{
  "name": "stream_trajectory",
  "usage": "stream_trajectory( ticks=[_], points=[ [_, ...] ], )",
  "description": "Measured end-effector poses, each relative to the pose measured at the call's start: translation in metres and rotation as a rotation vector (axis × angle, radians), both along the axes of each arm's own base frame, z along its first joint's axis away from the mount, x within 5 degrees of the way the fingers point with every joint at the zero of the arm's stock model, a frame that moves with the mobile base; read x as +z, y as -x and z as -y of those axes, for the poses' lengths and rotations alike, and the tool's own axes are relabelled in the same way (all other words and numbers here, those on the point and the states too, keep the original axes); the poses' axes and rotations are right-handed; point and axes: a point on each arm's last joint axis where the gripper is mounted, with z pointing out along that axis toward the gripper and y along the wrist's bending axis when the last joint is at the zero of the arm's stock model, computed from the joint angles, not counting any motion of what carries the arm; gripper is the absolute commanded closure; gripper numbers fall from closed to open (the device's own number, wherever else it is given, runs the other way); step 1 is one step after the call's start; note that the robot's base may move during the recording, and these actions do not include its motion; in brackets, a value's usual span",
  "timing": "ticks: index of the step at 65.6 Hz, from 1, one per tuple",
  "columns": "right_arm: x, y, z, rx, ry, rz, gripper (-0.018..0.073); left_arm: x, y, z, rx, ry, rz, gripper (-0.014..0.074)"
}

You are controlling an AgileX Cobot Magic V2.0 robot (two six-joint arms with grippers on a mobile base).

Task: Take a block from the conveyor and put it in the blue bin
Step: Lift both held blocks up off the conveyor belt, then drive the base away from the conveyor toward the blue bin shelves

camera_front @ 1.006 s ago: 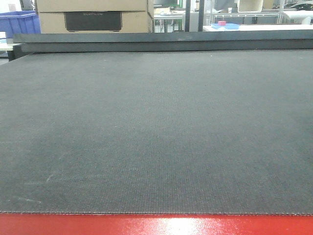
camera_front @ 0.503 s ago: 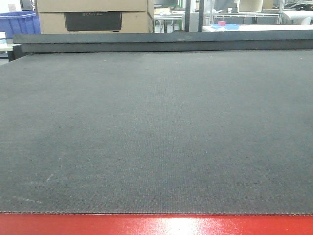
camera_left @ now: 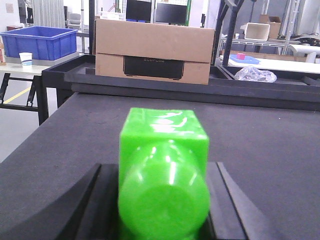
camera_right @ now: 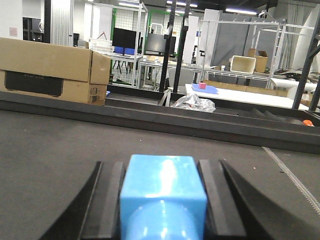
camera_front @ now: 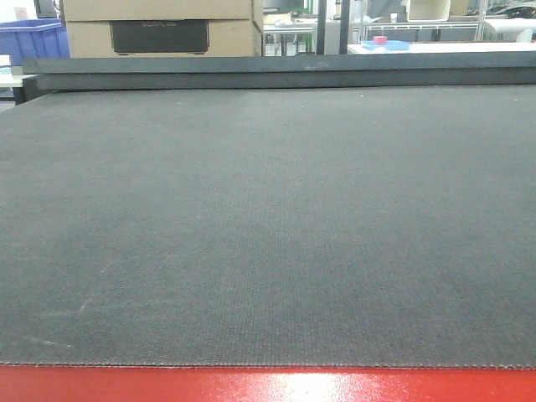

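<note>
A brown cardboard box with a black panel (camera_left: 155, 50) stood at twelve o'clock in the left wrist view, with a white paper cup (camera_left: 25, 58) on a pale table (camera_left: 35, 69) at ten o'clock and a crumpled clear plastic bag (camera_left: 255, 75) at two o'clock. Behind them were dark monitors (camera_left: 167, 12) and dark upright poles (camera_right: 171, 45), lit by white ceiling strip lights (camera_right: 240, 10). The grey floor (camera_left: 17, 132) at nine o'clock bore a yellow line (camera_left: 17, 95).

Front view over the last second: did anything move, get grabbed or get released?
Nothing visibly changed. The conveyor, cardboard box and blue bin sit as before; no arm or block enters this view. The left end effector holds a green block, the right end effector a blue block, but wrist views lack earlier frames.
</note>
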Motion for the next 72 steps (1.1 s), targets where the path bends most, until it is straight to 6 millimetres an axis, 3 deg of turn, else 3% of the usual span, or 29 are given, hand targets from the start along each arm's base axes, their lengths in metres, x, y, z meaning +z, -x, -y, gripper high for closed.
stream_trajectory(
  ticks=[72],
  points=[
    [0.0001, 0.0003, 0.0001, 0.0, 0.002, 0.002, 0.0721, -0.0002, 0.0, -0.0001, 0.001, -0.004, -0.002, 0.0707]
  ],
)
